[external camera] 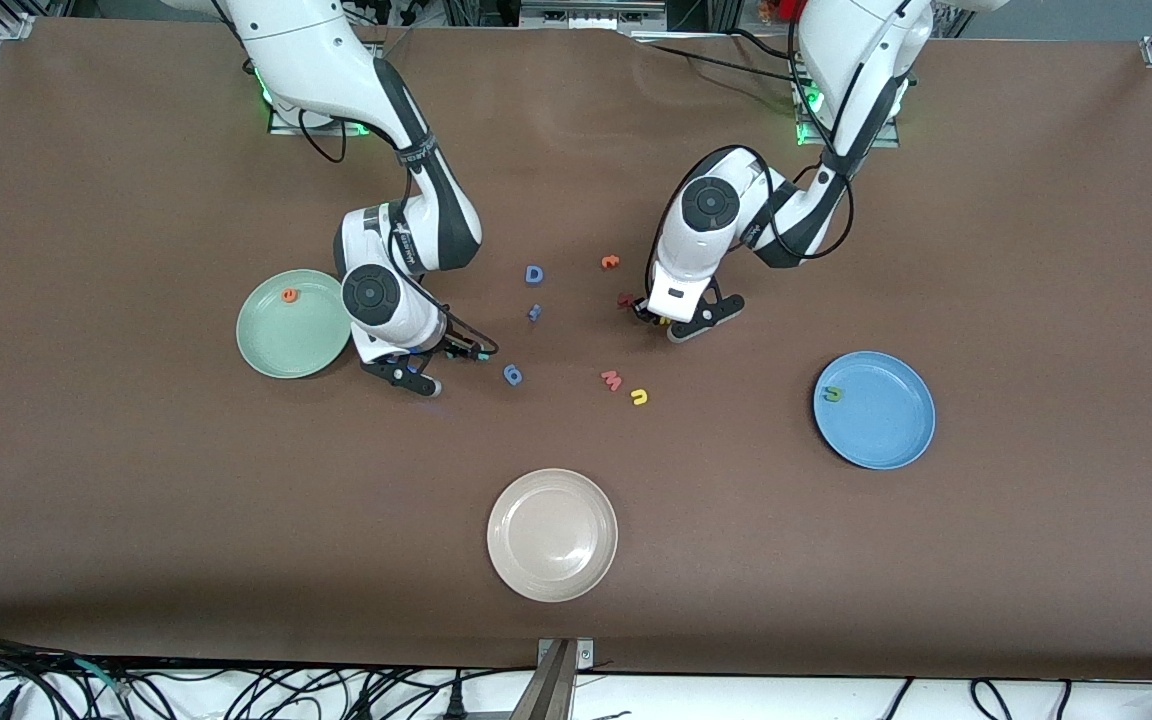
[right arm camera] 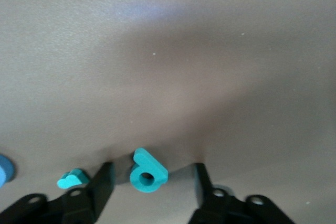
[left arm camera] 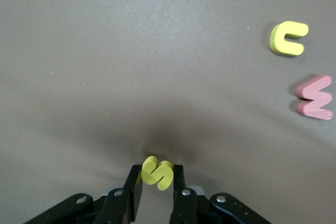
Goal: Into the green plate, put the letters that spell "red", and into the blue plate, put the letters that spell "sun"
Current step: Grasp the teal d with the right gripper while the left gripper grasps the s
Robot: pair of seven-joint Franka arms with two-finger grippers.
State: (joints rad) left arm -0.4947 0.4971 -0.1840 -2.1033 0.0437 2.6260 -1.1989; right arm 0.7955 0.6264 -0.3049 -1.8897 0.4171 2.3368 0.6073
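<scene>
Plates: three | left fingers (left arm camera: 157, 187) clamp yellow s (left arm camera: 156, 172) | right fingers (right arm camera: 152, 184) spread

There are three plates: a green plate (external camera: 266, 350), a blue plate (external camera: 886, 435) and a beige plate (external camera: 552, 535).

I count twelve letters:
- Three are blue: a D (external camera: 534, 274) and two smaller blue letters (external camera: 534, 312) (external camera: 512, 375).
- Two are teal: d (right arm camera: 148, 173) and r (right arm camera: 72, 178).
- Two are orange: e (external camera: 288, 295) and t (external camera: 610, 262).
- Two are yellow: s (left arm camera: 156, 172) and u (left arm camera: 287, 38).
- One is a pink w (left arm camera: 315, 97).
- One is a dark red letter (external camera: 625, 299).
- One is a green n (external camera: 833, 394).

Yellow "s" (left arm camera: 157, 172), teal "d" (right arm camera: 147, 171), brown table (external camera: 986, 550)
</scene>
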